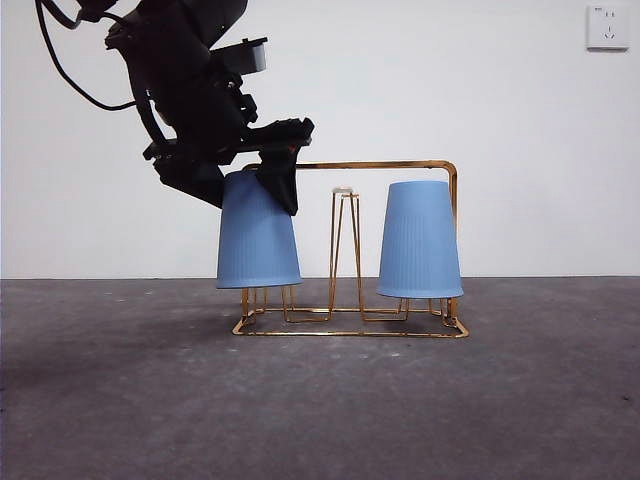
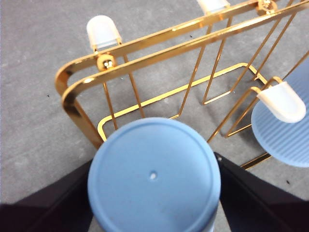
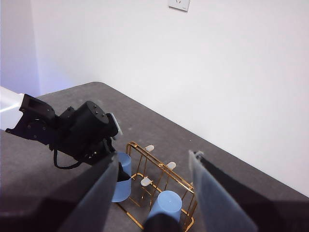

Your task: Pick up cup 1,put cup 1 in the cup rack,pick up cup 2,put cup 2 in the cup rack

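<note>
The gold wire cup rack (image 1: 400,165) stands on the dark table. One blue cup (image 1: 258,235) hangs upside down at the rack's left end, and my left gripper (image 1: 248,190) is shut on its upper part. In the left wrist view the jaws press both sides of this cup (image 2: 153,176), beside the rack's frame (image 2: 159,53). A second blue cup (image 1: 420,240) sits upside down on the rack's right end, free of any gripper. My right gripper (image 3: 154,157) is open and empty, high above the table, looking down on the rack (image 3: 159,176) and both cups.
The grey table (image 1: 120,400) stretches around the rack. A white wall with a socket (image 1: 608,27) stands behind. The rack's middle prongs with pale tips (image 1: 344,192) are bare between the two cups.
</note>
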`<state>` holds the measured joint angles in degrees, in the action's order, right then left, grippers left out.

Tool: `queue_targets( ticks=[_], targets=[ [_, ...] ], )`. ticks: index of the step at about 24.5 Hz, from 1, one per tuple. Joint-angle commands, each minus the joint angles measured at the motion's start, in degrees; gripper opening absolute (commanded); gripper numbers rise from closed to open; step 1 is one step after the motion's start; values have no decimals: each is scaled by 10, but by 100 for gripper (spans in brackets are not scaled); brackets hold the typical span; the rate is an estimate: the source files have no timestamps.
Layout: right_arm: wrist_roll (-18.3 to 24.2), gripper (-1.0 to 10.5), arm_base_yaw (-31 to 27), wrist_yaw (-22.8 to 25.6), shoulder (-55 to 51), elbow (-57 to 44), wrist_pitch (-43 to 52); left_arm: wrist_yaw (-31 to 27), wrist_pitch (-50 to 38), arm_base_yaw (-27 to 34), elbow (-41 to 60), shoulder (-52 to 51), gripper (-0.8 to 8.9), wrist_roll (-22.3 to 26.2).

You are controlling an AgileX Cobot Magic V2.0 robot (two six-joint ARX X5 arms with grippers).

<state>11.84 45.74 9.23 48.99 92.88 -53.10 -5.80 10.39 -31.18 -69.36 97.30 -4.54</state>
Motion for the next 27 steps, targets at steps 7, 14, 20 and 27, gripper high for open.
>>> queue_targets(
  ticks=[7, 14, 20, 27],
  targets=[
    [-2, 252, 0, 3, -1, -3, -6, -2, -16, 1, 6, 34, -8, -13],
    [-3, 252, 0, 3, -1, -3, -11, -2, -12, -4, 6, 49, -8, -27],
    [-3, 252, 0, 3, -1, -3, -11, -2, 16, -4, 6, 48, 185, -30],
    [-2, 252, 0, 3, 0, -3, -11, 5, 48, -3, 6, 44, 539, -32]
  ],
)
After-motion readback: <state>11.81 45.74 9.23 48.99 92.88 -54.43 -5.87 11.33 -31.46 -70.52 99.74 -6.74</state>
